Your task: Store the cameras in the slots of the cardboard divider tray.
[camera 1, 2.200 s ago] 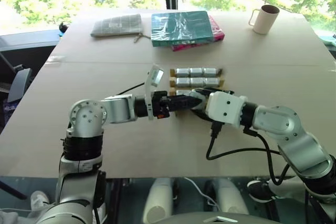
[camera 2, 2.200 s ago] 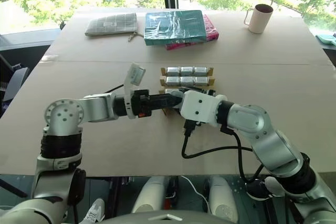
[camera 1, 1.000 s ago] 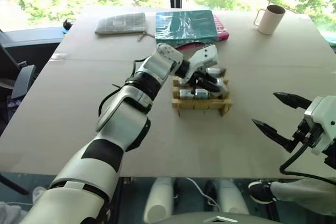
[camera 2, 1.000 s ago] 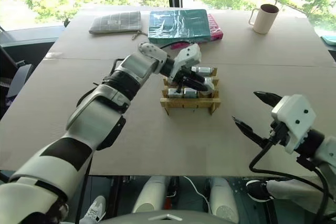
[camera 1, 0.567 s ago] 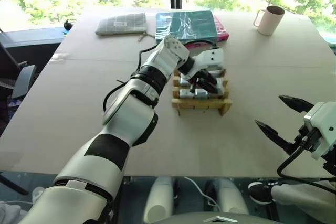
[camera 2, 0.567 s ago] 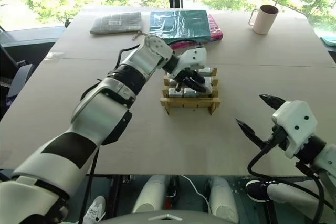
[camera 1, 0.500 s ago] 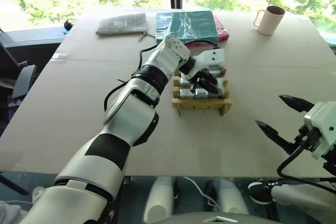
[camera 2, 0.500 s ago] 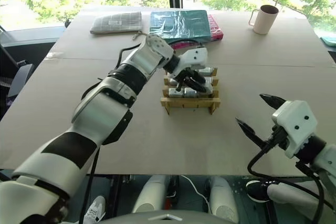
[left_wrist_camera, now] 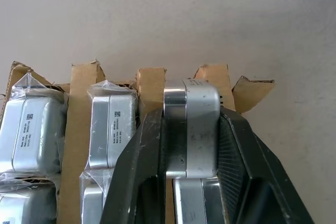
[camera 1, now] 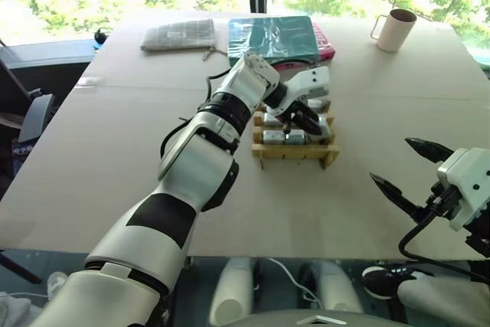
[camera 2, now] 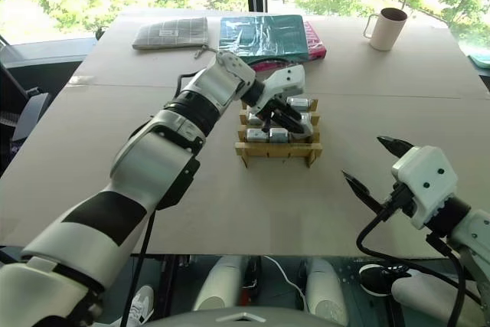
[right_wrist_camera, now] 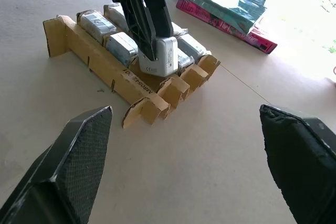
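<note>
— Where was the camera [left_wrist_camera: 191,127]?
— Clamped in the left end effector [left_wrist_camera: 190,145], at a corner slot of the cardboard divider tray [camera 1: 294,152].
— The right end effector [camera 1: 411,172]?
— Fingers apart, above the bench [camera 1: 115,143].

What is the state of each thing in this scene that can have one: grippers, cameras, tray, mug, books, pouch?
Left gripper: shut on one silver-grey camera, over the tray's end slot.
Right gripper: open, empty, apart from the tray.
Tan cardboard divider tray: flat on the table, partly filled.
Stored cameras: seated in slots, plastic-wrapped.
Beige mug: upright.
Teal book: closed, lying on the pink book.
Grey checked pouch: lying flat.
</note>
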You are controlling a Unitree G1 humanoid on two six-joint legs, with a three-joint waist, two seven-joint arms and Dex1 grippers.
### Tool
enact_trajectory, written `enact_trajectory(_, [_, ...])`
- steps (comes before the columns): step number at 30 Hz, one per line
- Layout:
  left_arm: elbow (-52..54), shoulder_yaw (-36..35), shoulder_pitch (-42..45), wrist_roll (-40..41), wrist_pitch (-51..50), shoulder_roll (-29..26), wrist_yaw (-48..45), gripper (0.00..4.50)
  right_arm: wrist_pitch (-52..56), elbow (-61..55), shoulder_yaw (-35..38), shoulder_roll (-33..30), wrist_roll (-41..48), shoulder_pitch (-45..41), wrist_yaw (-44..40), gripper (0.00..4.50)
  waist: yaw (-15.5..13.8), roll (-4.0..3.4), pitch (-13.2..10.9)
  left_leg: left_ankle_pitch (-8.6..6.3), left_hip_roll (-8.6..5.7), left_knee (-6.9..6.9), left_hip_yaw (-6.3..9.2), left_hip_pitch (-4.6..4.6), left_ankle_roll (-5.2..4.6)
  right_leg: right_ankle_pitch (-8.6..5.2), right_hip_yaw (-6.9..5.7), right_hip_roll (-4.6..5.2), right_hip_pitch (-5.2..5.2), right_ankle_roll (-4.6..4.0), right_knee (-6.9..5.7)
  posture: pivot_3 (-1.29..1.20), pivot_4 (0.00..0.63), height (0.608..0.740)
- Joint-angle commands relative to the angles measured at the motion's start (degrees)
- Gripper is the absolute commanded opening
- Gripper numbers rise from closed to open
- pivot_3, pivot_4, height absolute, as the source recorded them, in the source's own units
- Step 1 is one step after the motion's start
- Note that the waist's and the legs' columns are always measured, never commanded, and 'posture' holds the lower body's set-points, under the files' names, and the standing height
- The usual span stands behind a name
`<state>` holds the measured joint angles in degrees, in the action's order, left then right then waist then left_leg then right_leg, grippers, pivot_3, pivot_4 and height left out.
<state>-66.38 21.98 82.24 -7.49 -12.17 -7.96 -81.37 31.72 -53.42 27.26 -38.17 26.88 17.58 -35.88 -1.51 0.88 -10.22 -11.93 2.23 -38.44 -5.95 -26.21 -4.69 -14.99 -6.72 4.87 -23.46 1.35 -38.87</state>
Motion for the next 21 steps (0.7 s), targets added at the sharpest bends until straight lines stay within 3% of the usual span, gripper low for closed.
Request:
enact_trajectory(1, [-0.47,1.52,-1.42,-2.93,1.72,-0.67,-0.56,0.74,-1.62,-0.98,0.63,-0.17,-0.1,0.62,0.11,4.45,0.06,0.0,0.0,0.0,0.0,0.0,0.0,0.0,0.0,0.0,0.0,0.0,0.0,0.0,0.0,0.0,0.15,0.74])
enact_trajectory(8, [-0.75,-3.08,1.12,0.53,-4.05,1.16,-2.84,0.74,-2.32,-1.0,0.76,-0.11,0.05,1.56,0.16,4.45,0.39,0.01,-0.01,0.0,0.0,-0.02,0.01,-0.06,0.0,0.0,-0.01,-0.01,-0.03,0.0,-0.02,0.0,0.15,0.74])
enact_trajectory(21, [0.14,1.1,-1.01,-6.33,5.69,-0.07,0.96,0.74,-3.11,-1.16,-0.34,0.12,-0.84,2.38,0.65,4.45,0.7,0.0,0.0,0.02,0.0,-0.03,0.0,-0.07,0.03,0.0,0.01,-0.01,-0.04,0.01,-0.04,0.0,0.15,0.74])
